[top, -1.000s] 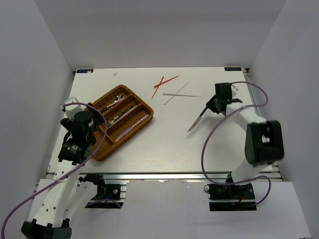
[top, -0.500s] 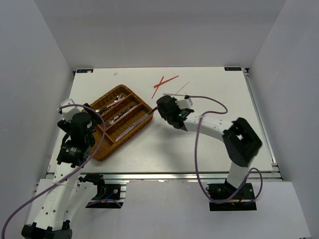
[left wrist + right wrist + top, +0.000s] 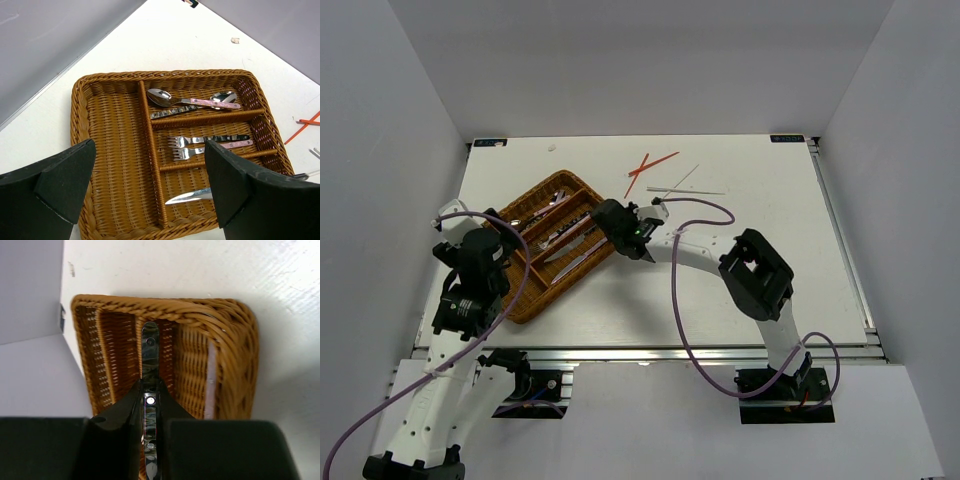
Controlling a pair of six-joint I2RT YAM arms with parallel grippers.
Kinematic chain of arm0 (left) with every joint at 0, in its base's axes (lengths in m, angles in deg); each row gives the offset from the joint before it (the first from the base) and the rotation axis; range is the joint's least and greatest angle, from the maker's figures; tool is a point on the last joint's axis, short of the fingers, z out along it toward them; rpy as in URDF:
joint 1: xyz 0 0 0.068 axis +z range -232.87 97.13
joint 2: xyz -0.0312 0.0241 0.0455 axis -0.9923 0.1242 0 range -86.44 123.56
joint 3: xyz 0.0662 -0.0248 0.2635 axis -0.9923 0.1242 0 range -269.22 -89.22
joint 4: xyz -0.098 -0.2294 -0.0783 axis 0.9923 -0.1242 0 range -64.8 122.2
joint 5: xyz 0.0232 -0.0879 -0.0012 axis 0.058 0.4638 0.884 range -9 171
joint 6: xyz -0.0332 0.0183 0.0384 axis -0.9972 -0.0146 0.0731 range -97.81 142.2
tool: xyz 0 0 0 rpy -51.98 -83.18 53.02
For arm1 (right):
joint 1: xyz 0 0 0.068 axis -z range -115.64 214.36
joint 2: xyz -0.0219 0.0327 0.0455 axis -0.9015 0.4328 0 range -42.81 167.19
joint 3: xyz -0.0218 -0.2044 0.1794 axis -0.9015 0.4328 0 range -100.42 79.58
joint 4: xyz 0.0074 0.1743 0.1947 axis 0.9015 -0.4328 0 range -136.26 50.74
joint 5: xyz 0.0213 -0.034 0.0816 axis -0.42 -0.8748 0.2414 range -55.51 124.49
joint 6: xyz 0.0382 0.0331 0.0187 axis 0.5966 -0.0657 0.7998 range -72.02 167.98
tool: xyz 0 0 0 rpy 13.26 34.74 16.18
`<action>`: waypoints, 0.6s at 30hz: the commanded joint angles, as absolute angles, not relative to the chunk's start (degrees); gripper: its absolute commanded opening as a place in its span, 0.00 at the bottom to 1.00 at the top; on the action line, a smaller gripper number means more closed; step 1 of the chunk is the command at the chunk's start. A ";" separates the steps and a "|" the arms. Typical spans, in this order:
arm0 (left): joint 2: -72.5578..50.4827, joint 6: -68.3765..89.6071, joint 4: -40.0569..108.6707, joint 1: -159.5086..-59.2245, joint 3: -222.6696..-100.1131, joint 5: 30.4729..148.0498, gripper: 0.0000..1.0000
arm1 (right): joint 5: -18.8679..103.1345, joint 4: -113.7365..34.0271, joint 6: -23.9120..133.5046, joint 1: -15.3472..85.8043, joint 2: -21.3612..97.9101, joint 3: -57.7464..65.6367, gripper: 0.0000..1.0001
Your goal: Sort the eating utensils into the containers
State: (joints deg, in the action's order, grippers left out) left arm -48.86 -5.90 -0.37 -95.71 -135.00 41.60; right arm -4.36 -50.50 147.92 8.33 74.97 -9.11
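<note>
Wicker tray point(image 3: 79, 107) lies on the white surface's left. The right pincer point(image 3: 150, 395) is clamped on a knife point(image 3: 192, 196), whose blade reaches into the compartment beside the forks point(image 3: 200, 145). The left pincer point(image 3: 150, 170) gapes wide, empty, near the tray.

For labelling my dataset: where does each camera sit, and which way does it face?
Top external: above and behind the arms, looking down at the table; both arms show.
Left wrist: on the left arm, facing the wicker tray; open left gripper shows.
Right wrist: on the right arm, looking along the held knife into the tray; right gripper shows.
Shared: all three show tray and knife.
</note>
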 commanded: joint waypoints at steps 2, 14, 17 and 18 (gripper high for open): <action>-49.79 -5.75 -0.14 -95.35 -135.45 41.53 0.98 | -6.99 -50.26 147.75 7.75 74.62 -9.20 0.05; -49.44 -5.67 -0.23 -95.26 -135.37 41.71 0.98 | -6.29 -48.58 143.70 7.66 71.28 -10.33 0.66; -49.27 -5.67 -0.23 -95.35 -135.37 41.89 0.98 | -7.87 -45.16 139.50 7.93 66.63 -7.01 0.68; -49.09 -5.32 -0.14 -95.35 -135.36 41.89 0.98 | -7.96 -43.15 133.65 8.71 63.22 -3.86 0.68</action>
State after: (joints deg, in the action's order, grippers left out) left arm -49.21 -5.86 -0.35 -95.69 -135.00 41.65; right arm -4.27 -47.82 141.32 7.82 72.74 -7.16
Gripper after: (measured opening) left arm 0.982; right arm 0.681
